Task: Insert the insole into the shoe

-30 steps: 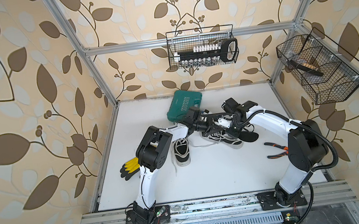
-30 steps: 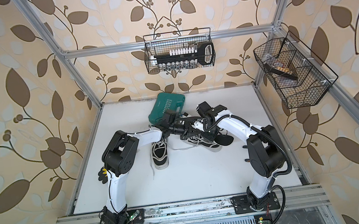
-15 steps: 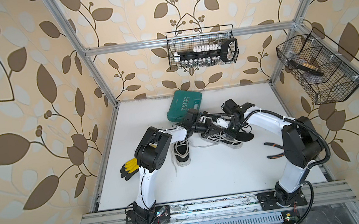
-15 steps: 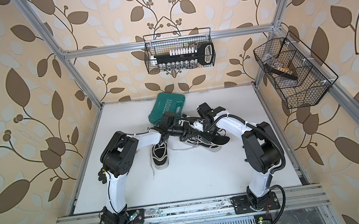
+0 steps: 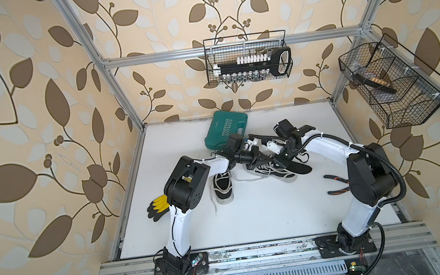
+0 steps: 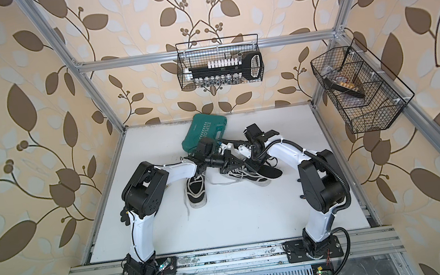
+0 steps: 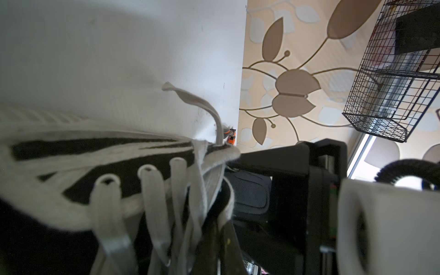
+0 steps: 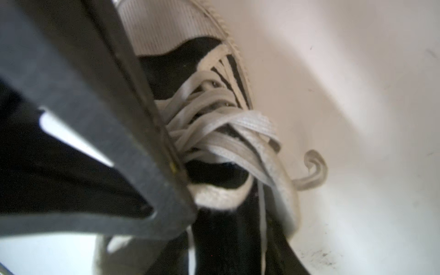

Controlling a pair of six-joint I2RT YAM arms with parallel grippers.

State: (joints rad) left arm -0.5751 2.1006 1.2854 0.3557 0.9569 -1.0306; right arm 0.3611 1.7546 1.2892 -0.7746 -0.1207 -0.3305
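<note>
shoe (image 5: 271,169): black-and-white sneaker, sole down on the bench (image 5: 268,216); just off ctr toward 3 o'clock; toe to 10 o'clock, opening to 4 o'clock; laces (image 8: 221,133) loose, one end curled on the bench
insole (image 5: 301,167): black; seen in both top views (image 6: 271,172); slanted over the shoe's far side; free end pokes past the shoe toward 3 o'clock; other end hidden under the grippers, so how far it's in the shoe: can't tell
left gripper (image 5: 258,159): at the shoe's opening; jaws fully closed; whether fabric is pinched btwn them: can't tell
right gripper (image 5: 279,159): just beside the left gripper, over laces & insole; jaws blocked in every view; open or closed: can't tell
second shoe (image 5: 223,187): matching sneaker, sole down; toward 9 o'clock of the shoe, apart from it; toe to 12 o'clock
green case (image 5: 226,128): at 12 o'clock edge of the bench
pliers (image 5: 336,183): orange-black grips; at 4 o'clock, near the right arm
gloves (image 5: 157,207): black w/ yellow; at 8 o'clock edge, partly behind the left arm
</note>
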